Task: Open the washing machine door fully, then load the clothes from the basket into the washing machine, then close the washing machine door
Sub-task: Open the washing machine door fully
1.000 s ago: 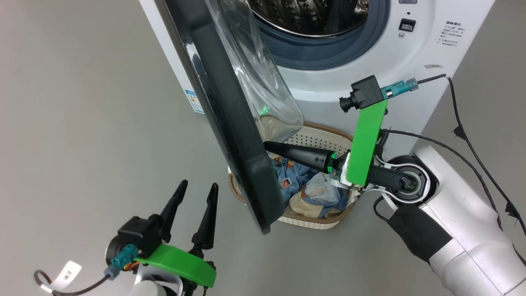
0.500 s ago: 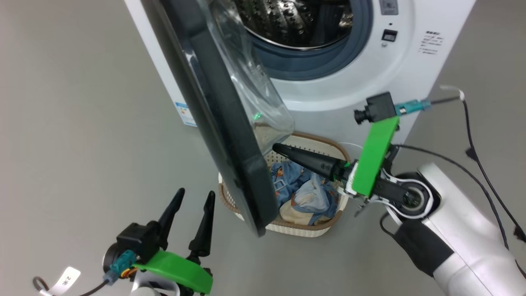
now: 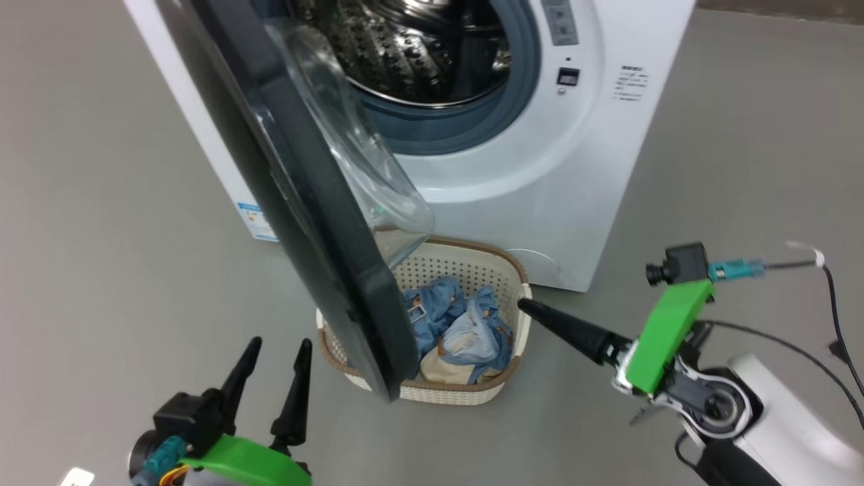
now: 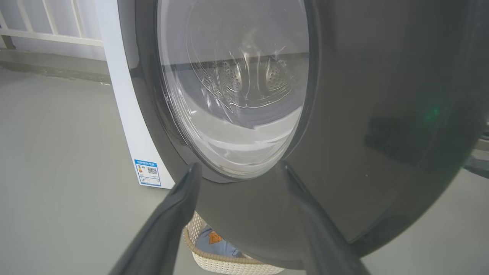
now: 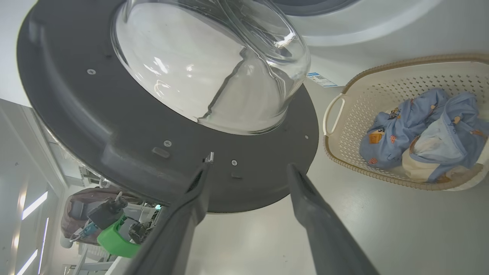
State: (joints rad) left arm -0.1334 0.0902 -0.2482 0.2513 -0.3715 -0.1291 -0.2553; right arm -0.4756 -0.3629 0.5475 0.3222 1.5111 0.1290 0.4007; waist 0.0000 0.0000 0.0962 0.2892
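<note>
1. The large round washing machine door with the glossy black rim and bulging clear glass bowl (image 3: 317, 223) is standing nearly edge-on to the head camera, swung out from the big white boxy front-loading washing machine (image 3: 574, 169). I am judging it wide open, so the first step is looking finished.
2. The small light blue and cream clothes (image 3: 459, 331) are all lying in the cream-white perforated plastic basket with the brown rim (image 3: 472, 244). The basket is sitting on the floor just in front of the machine, partly under the door's lower edge. Loading and closing are both waiting.
3. The left gripper (image 3: 280, 342) is hovering near the door's outer face, fingers spread and empty. The right gripper (image 5: 249, 166) is also gaping and carrying nothing, pointing at the door's inner side, beside the basket.
4. In the head view the door is covering the basket's left part. The frame is cutting off the machine's top and the upper part of the perforated steel drum (image 3: 412, 54), so I cannot tell whether anything is lying there.
</note>
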